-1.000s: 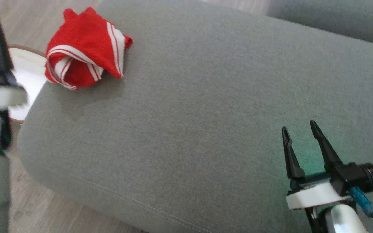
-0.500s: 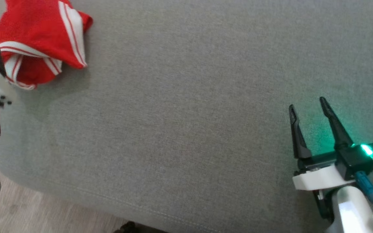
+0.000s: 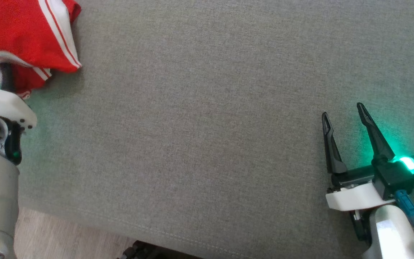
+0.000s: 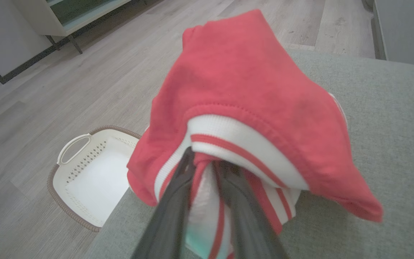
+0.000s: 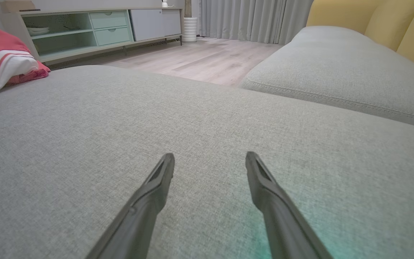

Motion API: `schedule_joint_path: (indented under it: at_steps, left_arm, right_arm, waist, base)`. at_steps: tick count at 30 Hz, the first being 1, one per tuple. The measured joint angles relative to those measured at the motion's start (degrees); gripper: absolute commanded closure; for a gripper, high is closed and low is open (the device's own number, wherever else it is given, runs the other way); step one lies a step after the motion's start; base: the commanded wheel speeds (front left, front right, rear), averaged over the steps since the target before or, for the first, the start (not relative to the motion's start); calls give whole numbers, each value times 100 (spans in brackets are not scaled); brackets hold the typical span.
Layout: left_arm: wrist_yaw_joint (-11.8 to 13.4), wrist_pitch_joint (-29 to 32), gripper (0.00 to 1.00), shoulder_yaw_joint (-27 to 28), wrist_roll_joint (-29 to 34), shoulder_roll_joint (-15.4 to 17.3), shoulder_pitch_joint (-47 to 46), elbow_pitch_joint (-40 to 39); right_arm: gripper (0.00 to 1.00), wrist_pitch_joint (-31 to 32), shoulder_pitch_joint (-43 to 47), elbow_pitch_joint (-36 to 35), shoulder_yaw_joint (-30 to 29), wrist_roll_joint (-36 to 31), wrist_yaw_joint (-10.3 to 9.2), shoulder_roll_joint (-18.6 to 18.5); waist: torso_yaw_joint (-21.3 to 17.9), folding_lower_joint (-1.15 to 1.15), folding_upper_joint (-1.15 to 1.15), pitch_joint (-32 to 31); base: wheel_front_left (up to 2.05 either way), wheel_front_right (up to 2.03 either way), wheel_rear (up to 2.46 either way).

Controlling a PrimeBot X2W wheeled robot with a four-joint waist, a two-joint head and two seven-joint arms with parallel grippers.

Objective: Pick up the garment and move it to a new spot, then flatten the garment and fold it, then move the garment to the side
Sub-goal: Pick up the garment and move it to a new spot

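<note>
Observation from the room. The garment (image 4: 250, 93), red with white striped bands, sits bunched at the corner of the grey sofa cushion (image 3: 207, 126). It is close to the cushion's edge, above a white basket (image 4: 95, 180) that stands on the floor.

Left end effector (image 4: 204, 160): its fingers are driven into the striped band and drawn close together with cloth pinched between them, so I judge it clamped on the garment. The grip is on a thick banded fold, probably because that part offers the firmest hold. I cannot tell whether the cloth has left the cushion.

Right end effector (image 3: 342, 109): its fingers are spread and hold nothing. It hangs low over bare cushion, well apart from the garment. This looks like a holding position that leaves the middle of the cushion free as the new spot.

Assessment: this is the pick-up step. Moving, flattening and folding are not yet done. With only a single pinch in a bunched pile, there is a risk that layers slip free.
</note>
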Motion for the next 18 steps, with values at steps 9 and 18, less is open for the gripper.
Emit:
schedule_joint_path:
  at_steps: [9, 18]
  left_arm:
    - [-49, -433, 100, -219, -86, 104, -276, 151]
    - [-49, -583, 100, -642, -103, 568, -604, -258]
  right_arm:
    - [0, -1, -35, 175, 96, 91, 0, 0]
    - [0, -16, -38, 454, 163, 403, 0, 0]
  waist:
    - [1, 0, 0, -220]
    - [-65, -1, 0, -791]
  base:
    - [0, 0, 0]
    - [0, 0, 0]
